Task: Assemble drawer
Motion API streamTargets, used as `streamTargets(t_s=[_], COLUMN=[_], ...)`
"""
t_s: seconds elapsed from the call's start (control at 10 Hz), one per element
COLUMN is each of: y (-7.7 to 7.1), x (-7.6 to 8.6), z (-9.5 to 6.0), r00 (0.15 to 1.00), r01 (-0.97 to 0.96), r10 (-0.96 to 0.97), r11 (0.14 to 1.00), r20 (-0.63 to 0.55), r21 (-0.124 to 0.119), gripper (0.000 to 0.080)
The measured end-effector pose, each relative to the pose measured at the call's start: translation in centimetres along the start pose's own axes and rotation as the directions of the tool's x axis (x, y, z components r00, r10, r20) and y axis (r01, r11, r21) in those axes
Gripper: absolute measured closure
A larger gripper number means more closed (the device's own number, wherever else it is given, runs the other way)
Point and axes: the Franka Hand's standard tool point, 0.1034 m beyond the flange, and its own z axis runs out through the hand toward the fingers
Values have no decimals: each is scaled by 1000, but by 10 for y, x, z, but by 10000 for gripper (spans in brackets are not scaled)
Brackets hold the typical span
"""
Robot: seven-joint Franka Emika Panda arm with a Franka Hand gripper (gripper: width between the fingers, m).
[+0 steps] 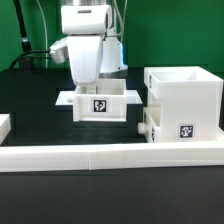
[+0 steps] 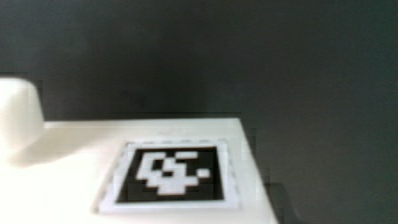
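Nearest you in the exterior view, one long low white border wall [image 1: 110,153] runs across the black table [image 1: 30,85], with a short white piece [image 1: 4,124] cut off at that view's left edge. Behind the wall you can count two trays and one housing. One tray [image 1: 101,103] sits open-topped near the middle, its square tag [image 1: 100,105] facing you. The second tray [image 1: 152,124] is mostly hidden: only its front and small knob [image 1: 141,128] stick out of the lower part of the boxy housing [image 1: 184,100] on that view's right, which carries its own tag [image 1: 185,131]. Farther back, the arm's gripper [image 1: 85,84] hangs over the middle tray's rear edge; the jaws are nearly shut, most likely on that edge, though the tray wall hides the tips. Your wrist view is blurred: one tag [image 2: 173,173] on a white surface [image 2: 80,145], dark table beyond.
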Motion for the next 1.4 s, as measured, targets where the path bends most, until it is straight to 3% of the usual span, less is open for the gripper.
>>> streamTargets(t_s=[0.3, 0.5, 0.8, 1.1, 1.4], y=[2, 18, 18, 22, 29], x=[5, 19, 19, 29, 36], z=[0, -6, -5, -4, -3], r00=[1000, 999, 999, 999, 999], r01=[8, 31, 30, 34, 43], r10=[-8, -31, -30, -34, -44], r11=[1000, 999, 999, 999, 998], r20=[-2, -9, -10, -13, -19], r21=[-1, -31, -27, -25, -41], gripper=[755, 755, 755, 755, 755])
